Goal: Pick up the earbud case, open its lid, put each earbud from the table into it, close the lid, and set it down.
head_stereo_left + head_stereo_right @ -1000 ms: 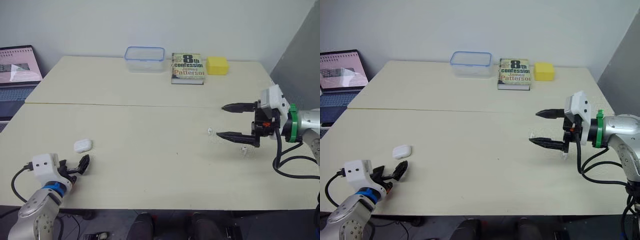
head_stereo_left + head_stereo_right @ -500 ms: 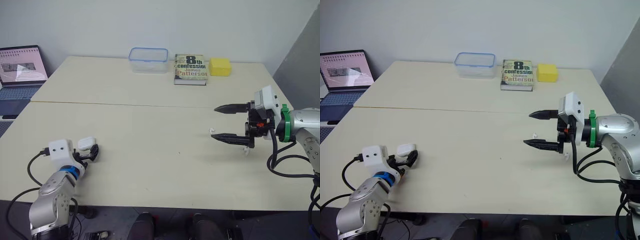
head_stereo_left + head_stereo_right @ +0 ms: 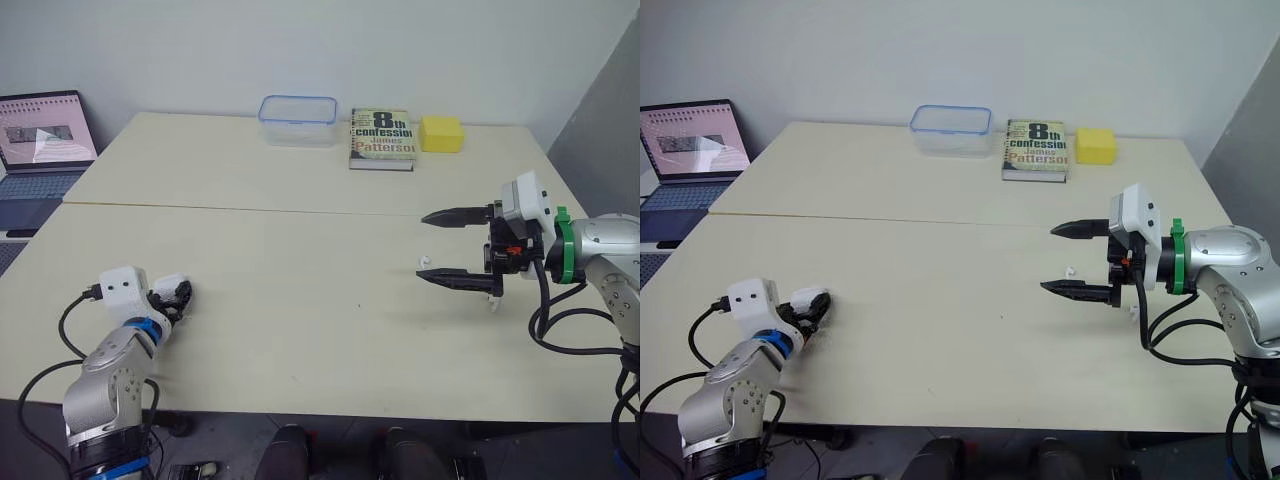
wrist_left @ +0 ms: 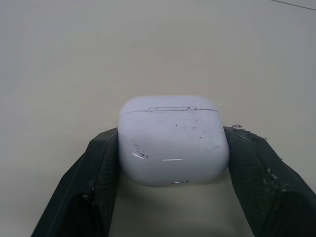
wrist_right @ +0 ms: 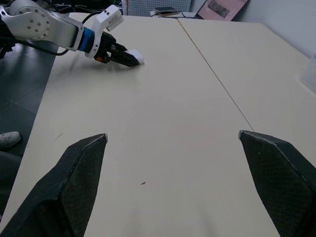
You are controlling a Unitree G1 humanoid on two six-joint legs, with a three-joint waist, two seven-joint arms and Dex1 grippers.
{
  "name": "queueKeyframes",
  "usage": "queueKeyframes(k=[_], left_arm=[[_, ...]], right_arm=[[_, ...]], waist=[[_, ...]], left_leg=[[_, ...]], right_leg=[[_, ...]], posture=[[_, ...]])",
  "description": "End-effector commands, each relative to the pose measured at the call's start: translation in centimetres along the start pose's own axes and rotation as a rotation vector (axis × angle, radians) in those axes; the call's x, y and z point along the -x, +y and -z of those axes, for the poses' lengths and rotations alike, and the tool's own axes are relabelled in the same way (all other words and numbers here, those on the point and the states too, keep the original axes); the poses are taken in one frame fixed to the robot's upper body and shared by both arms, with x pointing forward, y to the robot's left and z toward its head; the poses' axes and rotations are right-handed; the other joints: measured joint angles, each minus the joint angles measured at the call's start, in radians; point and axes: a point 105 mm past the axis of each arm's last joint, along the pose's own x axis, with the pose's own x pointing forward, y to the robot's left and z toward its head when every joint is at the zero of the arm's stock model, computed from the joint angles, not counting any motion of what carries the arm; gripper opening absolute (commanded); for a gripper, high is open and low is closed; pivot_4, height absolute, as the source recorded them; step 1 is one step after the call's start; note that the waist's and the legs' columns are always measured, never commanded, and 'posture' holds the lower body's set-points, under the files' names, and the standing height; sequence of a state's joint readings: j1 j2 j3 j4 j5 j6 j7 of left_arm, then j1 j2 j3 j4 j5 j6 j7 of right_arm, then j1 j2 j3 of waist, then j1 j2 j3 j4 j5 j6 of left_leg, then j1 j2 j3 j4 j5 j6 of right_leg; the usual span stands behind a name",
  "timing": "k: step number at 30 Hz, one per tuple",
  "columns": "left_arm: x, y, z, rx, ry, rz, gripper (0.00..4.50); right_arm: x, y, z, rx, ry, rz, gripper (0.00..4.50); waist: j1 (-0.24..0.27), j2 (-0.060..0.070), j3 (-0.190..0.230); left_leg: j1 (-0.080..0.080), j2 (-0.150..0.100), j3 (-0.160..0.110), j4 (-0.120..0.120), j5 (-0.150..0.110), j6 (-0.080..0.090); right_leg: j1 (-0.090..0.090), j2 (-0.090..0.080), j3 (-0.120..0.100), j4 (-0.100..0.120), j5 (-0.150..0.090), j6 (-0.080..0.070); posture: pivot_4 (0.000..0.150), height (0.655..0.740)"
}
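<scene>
The white earbud case (image 4: 173, 139) lies lid-closed on the table at the front left (image 3: 168, 285). My left gripper (image 3: 180, 297) is shut on it, one black finger (image 4: 96, 177) pressed against each side. Two small white earbuds lie on the table at the right: one (image 3: 423, 262) between my right gripper's fingertips as seen from above, the other (image 3: 490, 300) under the right wrist. My right gripper (image 3: 423, 247) hovers wide open with nothing between its fingers. The right wrist view looks across the table to the left gripper and the case (image 5: 134, 58).
Along the far edge stand a clear plastic container (image 3: 297, 118), a paperback book (image 3: 381, 137) and a yellow block (image 3: 441, 132). An open laptop (image 3: 40, 135) sits off the far left. A seam (image 3: 250, 210) runs across the cream table.
My left gripper has moved forward onto the earbud case and its fingers now hold it on both sides. My right gripper has drifted slightly to the left, still open.
</scene>
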State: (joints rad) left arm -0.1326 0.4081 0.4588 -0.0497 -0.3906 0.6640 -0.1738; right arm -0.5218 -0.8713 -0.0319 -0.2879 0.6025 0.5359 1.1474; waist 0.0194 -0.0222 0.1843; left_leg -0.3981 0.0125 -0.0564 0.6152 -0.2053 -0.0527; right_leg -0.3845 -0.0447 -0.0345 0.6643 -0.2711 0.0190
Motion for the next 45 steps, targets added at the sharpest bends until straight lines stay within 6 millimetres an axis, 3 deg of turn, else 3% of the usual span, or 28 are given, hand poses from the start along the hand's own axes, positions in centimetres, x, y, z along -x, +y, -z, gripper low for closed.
queueKeyframes(k=[1,4,9,15,20,30,44,45], left_arm=[[-0.3,0.0,1.6,-0.037,0.079,0.033,2.79],[-0.1,-1.2,0.8,-0.176,0.032,0.156,2.79],[2.4,-8.1,-0.3,-0.399,-0.111,0.637,2.79],[6.5,-16.1,0.3,-0.539,-0.245,1.082,2.79],[9.1,-19.9,0.7,-0.661,-0.383,1.318,2.79],[9.1,-22.2,-1.1,-0.777,-0.585,1.428,2.79],[9.7,-22.6,-1.2,-0.778,-0.625,1.456,2.79],[9.8,-22.6,-1.2,-0.783,-0.626,1.462,2.79]], right_arm=[[0.2,0.3,-0.9,0.046,-0.002,0.001,4.50],[0.4,0.4,-0.9,0.045,0.005,0.009,4.50],[0.8,1.0,0.1,-0.020,0.041,0.028,4.50],[-0.6,4.0,2.0,-0.271,0.102,0.009,4.50],[-2.4,5.8,3.2,-0.498,0.142,-0.002,4.50],[-6.8,6.8,2.6,-0.767,0.016,-0.030,4.50],[-8.2,6.8,2.8,-0.888,0.000,-0.065,4.50],[-8.2,6.8,2.9,-0.892,0.003,-0.064,4.32]], waist=[[0.000,0.001,-0.001],[0.000,0.001,-0.001],[0.006,0.001,0.000],[0.003,0.000,0.000],[-0.001,0.000,0.000],[-0.007,0.000,0.001],[-0.018,0.000,0.001],[-0.019,0.000,0.001]], left_leg=[[0.000,0.000,0.000,0.000,0.000,0.000],[0.000,0.000,0.000,0.000,0.000,0.000],[-0.003,0.000,0.002,0.000,0.000,0.000],[-0.006,0.001,0.002,-0.001,0.000,0.000],[-0.004,0.003,0.002,-0.001,0.000,0.000],[-0.003,0.014,0.003,0.000,0.000,0.000],[-0.003,0.017,0.003,-0.001,0.000,0.001],[-0.003,0.017,0.003,-0.001,0.000,0.001]], right_leg=[[0.000,0.000,0.000,0.000,0.000,0.000],[0.000,0.000,0.000,0.000,0.000,-0.001],[-0.001,-0.001,0.001,-0.004,0.000,-0.001],[-0.004,-0.003,0.001,-0.006,0.003,-0.005],[-0.003,0.003,0.001,-0.005,0.001,-0.002],[-0.004,0.016,0.001,-0.004,0.004,-0.007],[-0.005,0.020,0.002,-0.003,0.004,-0.007],[-0.005,0.020,0.003,-0.003,0.004,-0.007]], posture=[[0.150,0.7400],[0.150,0.7400],[0.150,0.7400],[0.150,0.7400],[0.150,0.7400],[0.150,0.7400],[0.150,0.7400],[0.150,0.7400]])
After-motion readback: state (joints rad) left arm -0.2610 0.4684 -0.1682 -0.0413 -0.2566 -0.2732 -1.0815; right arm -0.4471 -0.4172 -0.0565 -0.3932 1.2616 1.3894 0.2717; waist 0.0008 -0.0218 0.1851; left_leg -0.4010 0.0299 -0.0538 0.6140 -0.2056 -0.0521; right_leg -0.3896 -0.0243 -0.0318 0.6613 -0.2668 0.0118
